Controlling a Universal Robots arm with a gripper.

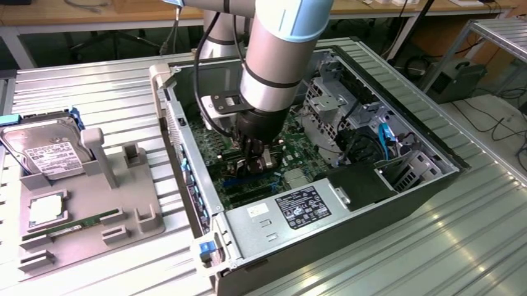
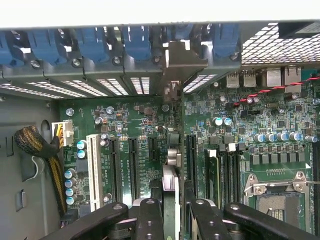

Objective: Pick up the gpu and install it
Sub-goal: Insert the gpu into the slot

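— Where's the thin dark expansion card with the silver bracket, the gpu [image 2: 171, 165]?

— Standing on edge over the green motherboard [image 2: 150, 130] inside the open black and silver computer case [image 1: 428, 179], its bracket up by the rear slot openings. The black claw [image 2: 172, 212] is partly closed, with a finger on each side of the card, gripping it

— What else sits in that case?

— A silver power supply with a black label [image 1: 288, 213] and a grey drive cage [image 1: 329, 102]

— And outside it?

— On the ribbed metal counter [image 1: 99, 92], a grey moulded parts tray [image 1: 107, 203] holds a boxy silver hard drive with a white label [image 1: 41, 151], a narrow green RAM stick [image 1: 70, 227] and a square processor chip [image 1: 45, 209]
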